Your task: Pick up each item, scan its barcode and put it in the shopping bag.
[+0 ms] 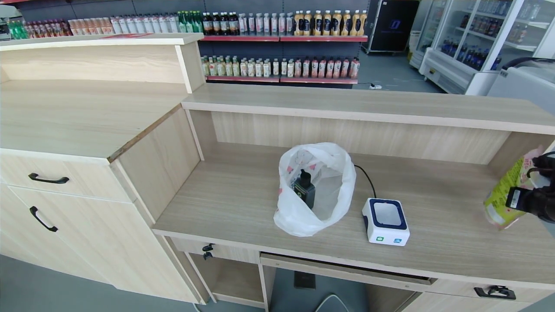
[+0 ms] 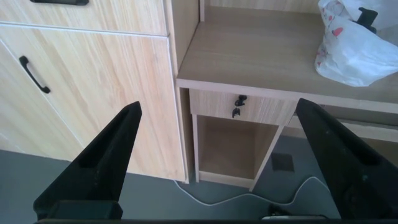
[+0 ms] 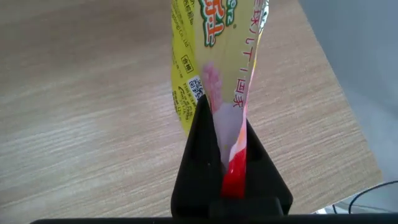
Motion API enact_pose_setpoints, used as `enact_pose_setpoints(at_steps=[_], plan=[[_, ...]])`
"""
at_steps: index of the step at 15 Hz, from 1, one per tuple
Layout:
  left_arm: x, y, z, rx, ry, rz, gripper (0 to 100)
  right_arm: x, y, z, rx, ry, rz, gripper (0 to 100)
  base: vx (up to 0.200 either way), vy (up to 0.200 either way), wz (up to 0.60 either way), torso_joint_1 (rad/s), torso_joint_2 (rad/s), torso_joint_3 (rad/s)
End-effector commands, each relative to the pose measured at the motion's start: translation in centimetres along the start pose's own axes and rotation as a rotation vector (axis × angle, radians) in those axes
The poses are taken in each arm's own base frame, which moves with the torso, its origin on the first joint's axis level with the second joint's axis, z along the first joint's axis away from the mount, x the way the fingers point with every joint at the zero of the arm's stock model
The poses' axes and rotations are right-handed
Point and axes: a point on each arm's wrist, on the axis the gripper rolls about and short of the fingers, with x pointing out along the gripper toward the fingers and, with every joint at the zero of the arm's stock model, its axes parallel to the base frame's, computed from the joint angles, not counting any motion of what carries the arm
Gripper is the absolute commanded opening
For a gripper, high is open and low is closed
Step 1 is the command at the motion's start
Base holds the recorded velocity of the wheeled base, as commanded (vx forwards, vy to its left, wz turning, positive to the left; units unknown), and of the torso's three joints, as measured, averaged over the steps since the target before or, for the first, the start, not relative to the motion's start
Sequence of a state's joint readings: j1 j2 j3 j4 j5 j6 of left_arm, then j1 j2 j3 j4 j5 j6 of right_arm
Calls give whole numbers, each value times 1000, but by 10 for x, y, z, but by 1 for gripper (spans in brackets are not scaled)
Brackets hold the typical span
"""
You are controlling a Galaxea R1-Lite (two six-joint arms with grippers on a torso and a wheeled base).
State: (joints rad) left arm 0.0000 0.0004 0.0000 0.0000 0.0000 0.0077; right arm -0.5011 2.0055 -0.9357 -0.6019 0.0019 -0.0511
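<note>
Right gripper (image 1: 535, 190) is shown clamped shut on a yellow-green snack packet (image 1: 505, 195), which is held over the right end of the wooden counter (image 1: 234, 190), well apart from the white shopping bag (image 1: 303, 216). The bag is seen standing open at mid-counter with a dark bottle (image 1: 305, 188) inside, and a white barcode scanner (image 1: 386, 221) is set just beside it, window up. Left gripper (image 2: 219, 104) is pictured low before the counter's left side, fingers spread wide with nothing held.

Bright, even indoor light; soft shadows; edges bowed.
</note>
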Motion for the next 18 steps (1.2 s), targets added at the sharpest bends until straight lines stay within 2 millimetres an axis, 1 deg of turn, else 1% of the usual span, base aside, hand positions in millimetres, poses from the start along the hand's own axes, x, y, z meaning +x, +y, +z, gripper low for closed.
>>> enact_pose_setpoints(at_steps=[1,2,3,4,5,6,8,9,10,12,14,15,16,18], plan=[[0,0,0,0,0,0,100,-75,10,35,-98,-163,124,0,0,0,0,0,0,0],[0,0,0,0,0,0,100,-89,13,37,-119,-182,158,0,0,0,0,0,0,0],[0,0,0,0,0,0,100,-121,20,43,-165,-240,256,0,0,0,0,0,0,0],[0,0,0,0,0,0,100,-156,29,46,-210,-318,420,0,0,0,0,0,0,0],[0,0,0,0,0,0,100,-176,34,47,-242,-371,579,0,0,0,0,0,0,0],[0,0,0,0,0,0,100,-189,36,48,-267,-408,729,0,0,0,0,0,0,0],[0,0,0,0,0,0,100,-208,39,49,-300,-445,1041,0,0,0,0,0,0,0],[0,0,0,0,0,0,100,-213,39,50,-294,-447,1105,0,0,0,0,0,0,0],[0,0,0,0,0,0,100,-222,42,52,-262,-437,1161,0,0,0,0,0,0,0],[0,0,0,0,0,0,100,-246,52,58,-217,-442,1246,0,0,0,0,0,0,0],[0,0,0,0,0,2,100,-288,63,64,-142,-460,1401,0,0,0,0,0,0,0],[0,0,0,0,0,0,100,-305,68,65,-117,-460,1482,0,0,0,0,0,0,0],[0,0,0,0,0,0,100,-317,71,64,-114,-463,1549,0,0,0,0,0,0,0],[0,0,0,0,0,0,100,-325,77,61,-150,-481,1620,0,0,0,0,0,0,0]])
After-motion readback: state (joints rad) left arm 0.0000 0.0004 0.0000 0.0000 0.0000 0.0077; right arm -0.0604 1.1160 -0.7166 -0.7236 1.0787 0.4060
